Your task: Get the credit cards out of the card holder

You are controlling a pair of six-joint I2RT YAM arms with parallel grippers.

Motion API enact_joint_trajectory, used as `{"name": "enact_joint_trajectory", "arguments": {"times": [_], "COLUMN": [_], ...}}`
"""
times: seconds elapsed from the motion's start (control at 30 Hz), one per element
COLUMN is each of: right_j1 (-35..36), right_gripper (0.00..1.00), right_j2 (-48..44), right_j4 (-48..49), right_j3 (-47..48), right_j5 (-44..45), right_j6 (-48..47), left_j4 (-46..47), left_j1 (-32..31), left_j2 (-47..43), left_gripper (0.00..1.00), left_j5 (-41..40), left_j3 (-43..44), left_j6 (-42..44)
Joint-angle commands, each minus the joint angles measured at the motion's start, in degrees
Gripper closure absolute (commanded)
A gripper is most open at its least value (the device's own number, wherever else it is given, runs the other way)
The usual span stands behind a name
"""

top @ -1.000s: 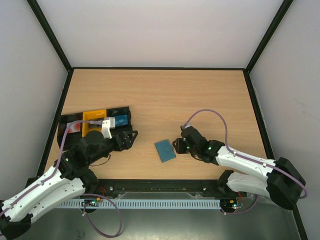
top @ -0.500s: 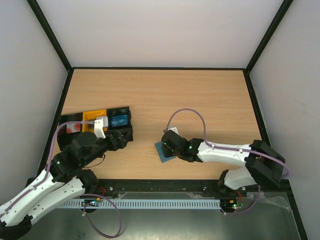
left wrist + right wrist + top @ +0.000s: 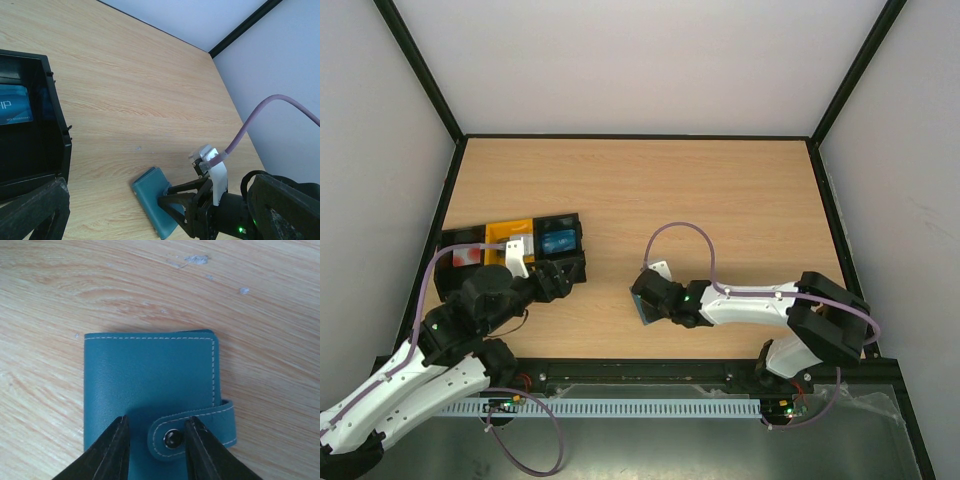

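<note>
The right claw has its two black fingers a little apart, tips down on the small flat teal-blue card holder of soft stitched material. The near end of the holder's strap and its metal snap lie between the fingers, and nothing is pinched. The holder is folded shut, strap fastened, lying flat on the pale wood-grain table near the front edge, about midway between the arms. In the top view the claw covers most of it.

The left claw is well apart to the left, with its fingers spread wide and empty. It is high over the table just beside a row of box-shaped trays, black and yellow. A blue card lies in one black compartment.
</note>
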Motion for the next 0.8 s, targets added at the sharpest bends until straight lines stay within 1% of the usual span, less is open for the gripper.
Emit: {"name": "enact_joint_trajectory", "arguments": {"times": [0.0,0.13,0.37,0.67,0.77], "right_j1": [0.6,0.9,0.9,0.9,0.9], "right_gripper": [0.72,0.78,0.97,0.98,0.98], "right_j2": [1.4,1.1,-1.4,-3.6,-5.0], "right_j4": [-2.6,-2.5,-0.5,1.6,3.1], "right_j3": [-0.3,-0.7,-2.2,-3.4,-4.2], "right_j5": [5.8,7.6,6.7,4.8,3.6], "right_j6": [-0.1,-0.3,-0.3,0.8,1.2], "left_j4": [-0.4,-0.3,-0.2,0.4,1.9], "left_j1": [-0.2,-0.1,-0.2,-0.2,-0.2], "left_j2": [-0.3,-0.2,-0.1,3.1,4.9], "left_gripper": [0.00,0.00,0.00,0.00,0.00], "left_j5": [-1.5,-1.3,-1.7,-0.8,0.9], "left_j3": [0.2,0.0,-0.9,-1.9,-3.0], "left_j6": [1.1,0.8,0.6,-0.2,-0.4]}}
